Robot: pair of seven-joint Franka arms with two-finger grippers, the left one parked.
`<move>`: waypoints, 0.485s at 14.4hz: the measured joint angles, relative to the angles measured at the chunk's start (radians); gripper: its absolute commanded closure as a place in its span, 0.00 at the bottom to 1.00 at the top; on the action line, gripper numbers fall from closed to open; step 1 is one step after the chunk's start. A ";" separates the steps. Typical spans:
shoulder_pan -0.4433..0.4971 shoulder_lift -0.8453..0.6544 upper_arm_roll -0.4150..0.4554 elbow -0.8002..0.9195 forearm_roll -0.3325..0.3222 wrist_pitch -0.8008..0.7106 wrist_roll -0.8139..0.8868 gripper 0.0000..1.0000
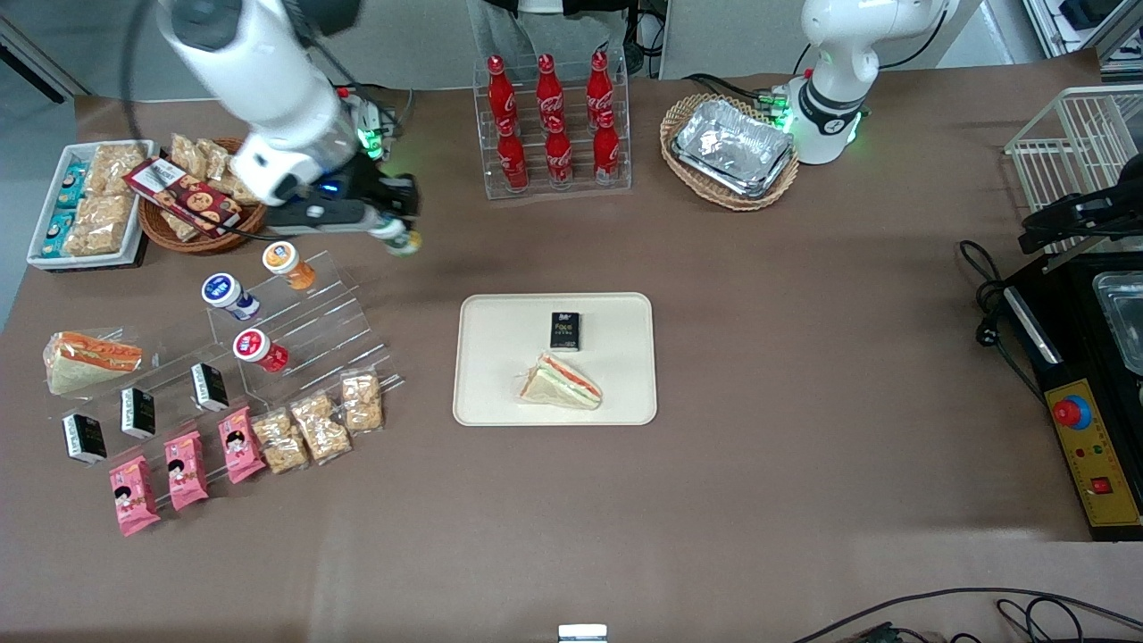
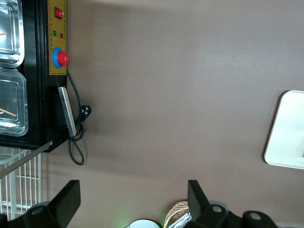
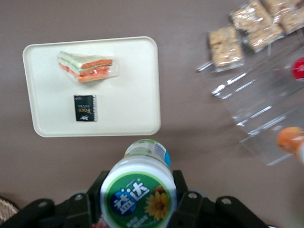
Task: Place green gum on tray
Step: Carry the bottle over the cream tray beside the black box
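My right gripper (image 1: 395, 234) is shut on the green gum (image 1: 399, 239), a small bottle with a green-and-white lid, and holds it above the table between the clear acrylic stand and the tray. In the right wrist view the gum's lid (image 3: 138, 195) fills the space between the black fingers (image 3: 186, 202). The cream tray (image 1: 500, 393) lies nearer the front camera and toward the parked arm; it holds a wrapped sandwich (image 1: 561, 382) and a small black packet (image 1: 564, 329). The tray also shows in the right wrist view (image 3: 137, 85).
The clear stepped stand (image 1: 330, 308) carries orange-lidded (image 1: 287, 263), blue-lidded (image 1: 229, 296) and red-lidded (image 1: 259, 350) bottles. Snack packs (image 1: 321, 427) lie on its front step. A cola bottle rack (image 1: 554, 125) and a basket of foil trays (image 1: 730, 150) stand farther from the camera.
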 measured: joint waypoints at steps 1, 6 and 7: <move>0.030 0.039 0.000 -0.004 0.000 0.052 0.044 0.73; 0.096 0.271 -0.001 -0.071 -0.047 0.362 0.156 0.73; 0.096 0.308 -0.001 -0.088 -0.048 0.420 0.160 0.73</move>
